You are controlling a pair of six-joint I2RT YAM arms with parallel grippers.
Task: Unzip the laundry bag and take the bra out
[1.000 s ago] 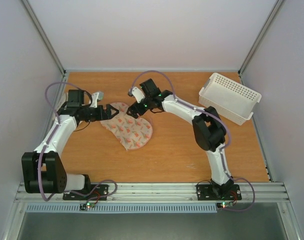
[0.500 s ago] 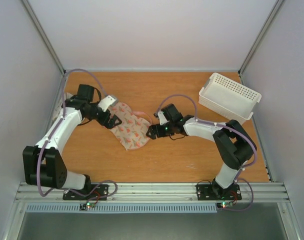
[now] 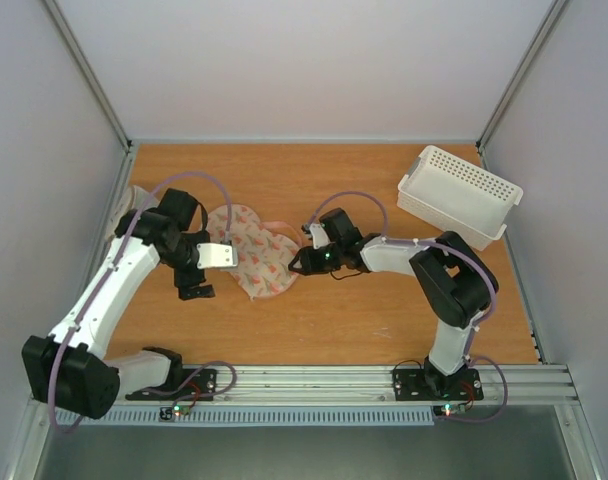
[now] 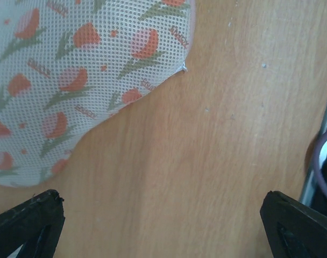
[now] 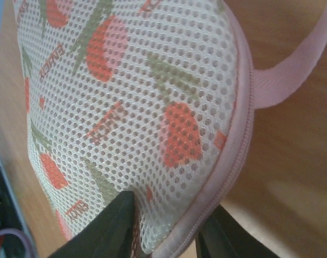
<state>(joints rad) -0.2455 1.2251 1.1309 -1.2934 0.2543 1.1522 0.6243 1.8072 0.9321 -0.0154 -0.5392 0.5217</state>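
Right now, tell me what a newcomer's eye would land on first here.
The tulip-printed laundry bag lying mid-table, between the two arms. The right end effector is closing on its pink zipper edge, while the left end effector hangs open over bare wood beside it. A white basket sits far right.

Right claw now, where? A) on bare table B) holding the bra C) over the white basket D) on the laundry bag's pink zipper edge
D: the right wrist view shows the right claw closing on the laundry bag at its pink zipper edge.
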